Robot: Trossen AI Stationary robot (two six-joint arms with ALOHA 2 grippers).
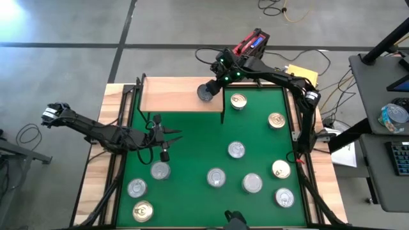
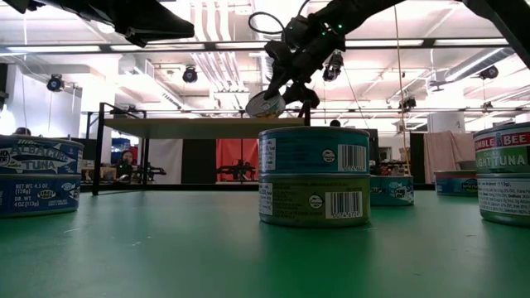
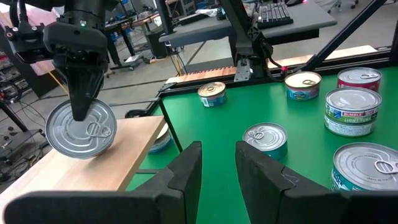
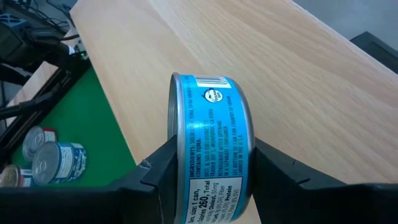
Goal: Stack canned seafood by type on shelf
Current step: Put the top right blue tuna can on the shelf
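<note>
The right gripper (image 4: 208, 171), its fingers gripping a tilted tin (image 4: 210, 146) on edge above the shelf (image 1: 172, 94), could let it roll off if released.

Right gripper (image 1: 209, 91) upper centre of high view, fingers clamped on tin (image 1: 207, 92). Left gripper (image 1: 167, 138) left of centre, fingers slightly parted, empty.
</note>
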